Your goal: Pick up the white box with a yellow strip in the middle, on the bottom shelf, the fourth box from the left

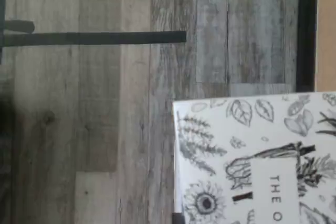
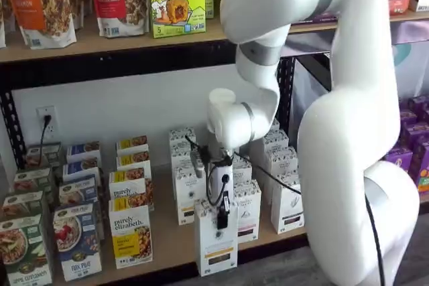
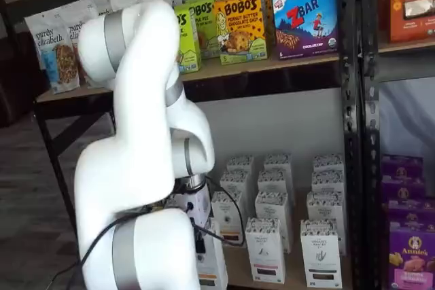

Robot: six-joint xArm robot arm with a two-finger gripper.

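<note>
One box, the target: the white box with a yellow strip [image 2: 216, 249] is in front of its row, at the front edge of the bottom shelf [image 2: 167, 239]. Its base seems past the black front edge, so I judge it is carried, not standing.
Gripper: the gripper [image 2: 222, 218] hangs straight down on the box's top part, black fingers clenched on the carton. No gap shows betw. the fingers and the box.
Why a top grip: the carton is tall and narrow with neighbours close on both sides. Prob. only the upper end was free to take.
Wrist view: the speckled leaf-print top [image 1: 252, 156] of the box fills one corner, with grey floor planks [image 1: 105, 129] behind it. This fits a box that hangs out over the floor.
Neighbour cartons: the other white cartons [image 2: 248, 209] stand upright in rows just behind and beside. None looks tipped.
Purely elizabeth boxes: the wider boxes [image 2: 131, 232] are apart from the gripper, not touched.
Cable: a black cable [image 2: 268, 175] runs from the wrist toward the arm [image 2: 348, 132] and passes over the cartons. It might catch a top if the arm swings low.
Other shelf view: the arm hides most of the box [image 3: 212, 263]. Only part of the white front shows below the wrist.
Stage: grasp done, I think. What is left is to bring the box clear.
</note>
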